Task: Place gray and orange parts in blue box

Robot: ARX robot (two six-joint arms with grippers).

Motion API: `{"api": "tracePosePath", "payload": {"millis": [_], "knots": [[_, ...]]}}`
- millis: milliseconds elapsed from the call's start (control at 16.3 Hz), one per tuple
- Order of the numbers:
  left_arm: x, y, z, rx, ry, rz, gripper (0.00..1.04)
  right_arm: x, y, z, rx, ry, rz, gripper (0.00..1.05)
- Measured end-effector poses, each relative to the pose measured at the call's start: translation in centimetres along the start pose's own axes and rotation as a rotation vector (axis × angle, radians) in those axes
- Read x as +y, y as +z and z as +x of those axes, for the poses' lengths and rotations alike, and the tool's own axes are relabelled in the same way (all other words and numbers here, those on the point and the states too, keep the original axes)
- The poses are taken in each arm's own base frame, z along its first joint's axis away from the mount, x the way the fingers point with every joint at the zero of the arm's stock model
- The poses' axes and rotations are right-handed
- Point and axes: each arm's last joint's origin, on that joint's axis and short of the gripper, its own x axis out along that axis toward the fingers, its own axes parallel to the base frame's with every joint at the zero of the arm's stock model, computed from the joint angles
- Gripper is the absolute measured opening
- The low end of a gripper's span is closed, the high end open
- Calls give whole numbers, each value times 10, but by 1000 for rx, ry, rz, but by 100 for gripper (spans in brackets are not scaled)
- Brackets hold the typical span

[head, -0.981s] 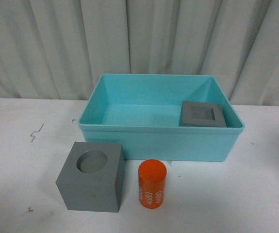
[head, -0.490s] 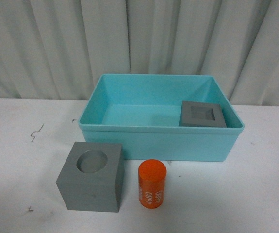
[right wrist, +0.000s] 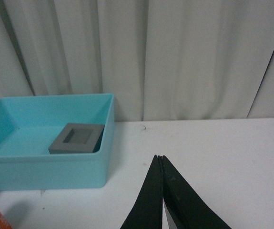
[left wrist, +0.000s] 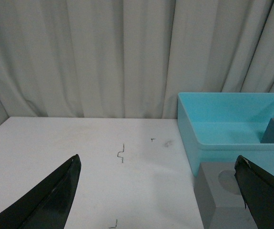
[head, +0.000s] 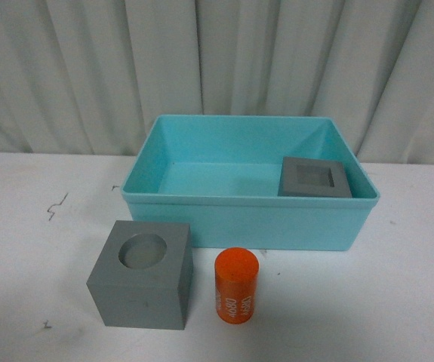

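front view, scuffed white tabletop [head: 398, 302], pleated curtain [head: 201, 60], square-recessed matte gray cube [head: 315, 177] inside turquoise plastic box [head: 247, 222], round-recessed gray cube [head: 143, 275] and orange cylinder [head: 236, 286] outside, left end effector [left wrist: 157, 161] spread, right end effector [right wrist: 158, 157] clenched empty

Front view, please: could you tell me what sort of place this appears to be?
Probably a robotics lab test bench, not a home or factory: a scuffed white table, a plain pale curtain as backdrop, and simple practice props, the blue box and orange cylinder.

Square-recess cube [head: 315, 178] lies inside the box [head: 277, 223] at right; before the box, round-recess cube [head: 143, 276] stands left of cylinder [head: 236, 286].
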Motion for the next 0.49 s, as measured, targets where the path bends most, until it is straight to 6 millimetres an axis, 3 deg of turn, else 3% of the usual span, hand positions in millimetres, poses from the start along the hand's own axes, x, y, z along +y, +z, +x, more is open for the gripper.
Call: {"api": "tracePosePath", "payload": {"millis": [490], "knots": [[0,0,0,0,0,0,98,0,6,-19,-33,0,0,2]]}}
